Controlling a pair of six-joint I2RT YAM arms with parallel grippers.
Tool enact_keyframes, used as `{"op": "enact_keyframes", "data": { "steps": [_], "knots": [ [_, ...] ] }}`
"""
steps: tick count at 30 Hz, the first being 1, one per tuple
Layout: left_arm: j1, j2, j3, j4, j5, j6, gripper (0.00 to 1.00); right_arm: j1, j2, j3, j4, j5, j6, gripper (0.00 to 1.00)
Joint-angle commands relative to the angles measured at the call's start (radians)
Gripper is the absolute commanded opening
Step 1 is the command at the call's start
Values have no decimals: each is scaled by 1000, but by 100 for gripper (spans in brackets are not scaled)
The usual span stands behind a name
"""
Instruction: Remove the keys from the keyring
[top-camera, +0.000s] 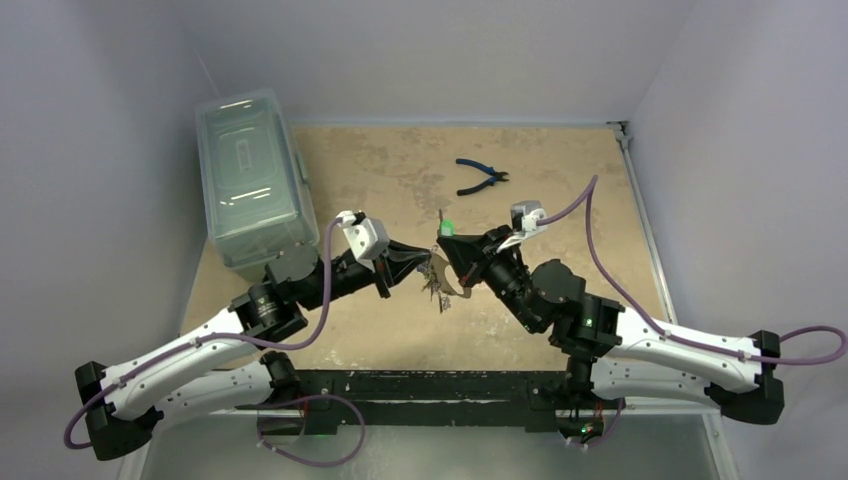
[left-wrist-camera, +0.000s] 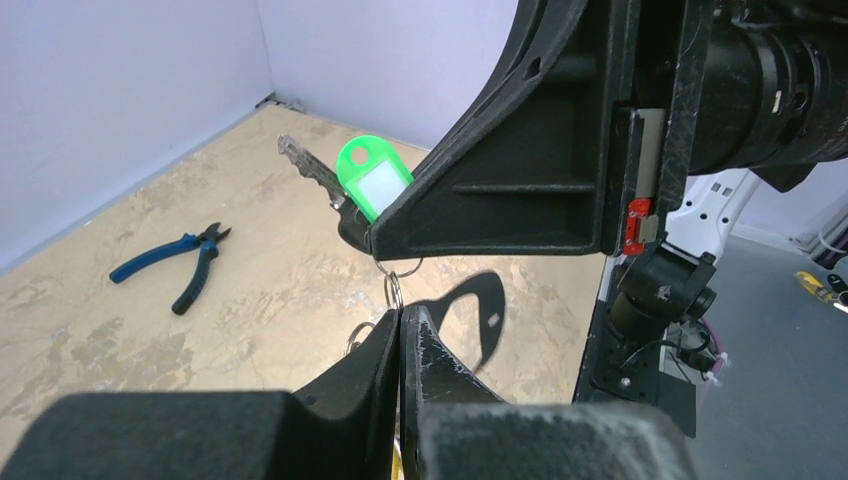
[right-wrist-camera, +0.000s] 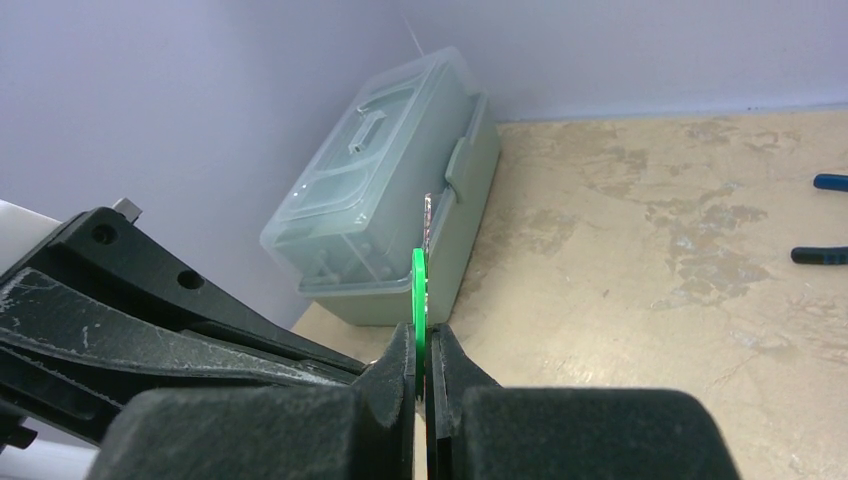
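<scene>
Both arms reach inward, and their tools meet in the air above the middle of the surface (top-camera: 560, 200), somewhat nearer its near edge than its far one. The right tool (right-wrist-camera: 421, 345) is clamped on the green tag (right-wrist-camera: 419, 290), its jaws pressed against both flat faces with only the tag's thickness between them. The tag stands edge-on out of the tips, and a metal key blade (left-wrist-camera: 305, 165) sticks out beside it, pointing almost straight toward the far edge. The left tool (left-wrist-camera: 402, 330) has its jaws pressed tight together, and a small wire ring (left-wrist-camera: 393, 290) is nipped at their very tip. This ring links to a second thin ring that runs up to the tip of the right tool. Seen from above, the rest of the keys (top-camera: 437, 285) hang as a dark bunch between and just below the two tools. A pale curved strip touching that bunch on its right looks like part of the keyring (top-camera: 459, 291), though it is too small to be sure. The blue-handled pliers (top-camera: 482, 177) lie on the surface toward the far edge, well apart from the tools. The clear lidded box (top-camera: 250, 180) sits at the far-left corner, along the left edge.
</scene>
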Motion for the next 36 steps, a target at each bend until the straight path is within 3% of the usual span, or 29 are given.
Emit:
{"op": "enact_keyframes", "data": {
  "steps": [1,5,12,16,25,36],
  "knots": [
    [2,-18,-9,-18,-23,13,0,-10,-40,18,55,43,-19,0],
    [1,-1,27,-57,-40,10,1,-10,-33,7,76,17,-27,0],
    [2,46,119,-158,-67,-1,42,-10,-12,-3,85,11,-9,0],
    [2,70,155,-177,-67,-26,54,-10,-8,1,80,27,-9,0],
    [2,92,188,-162,-91,-77,55,-10,11,7,83,18,-7,0],
    [2,161,245,-234,-175,-94,49,-10,12,9,87,5,-1,0]
  ]
}}
